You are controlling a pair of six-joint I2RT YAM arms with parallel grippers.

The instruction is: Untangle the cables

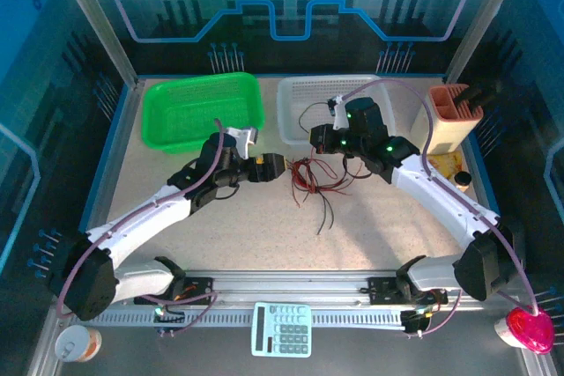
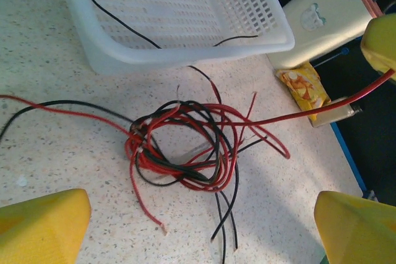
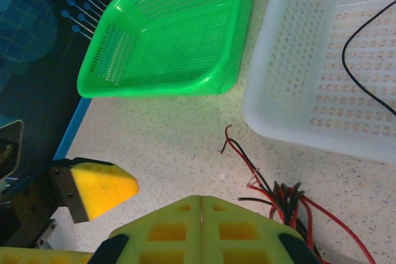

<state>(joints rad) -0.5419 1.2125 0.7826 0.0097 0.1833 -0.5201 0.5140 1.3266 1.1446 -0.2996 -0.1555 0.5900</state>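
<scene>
Cables (image 2: 179, 146) in a loose knot on desk (image 2: 55, 165), just beside white basket (image 2: 185, 57). Light, floppy, slip easily; grab a free end outside the knot. Left gripper (image 1: 273, 166) apart, right gripper (image 3: 201, 214) together, apparently pinching one red strand.

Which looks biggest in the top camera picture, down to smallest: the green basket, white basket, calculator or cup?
1. The green basket and the white basket look alike; the right arm covers part of the white one.
2. The calculator.
3. The cup, smallest.
</scene>
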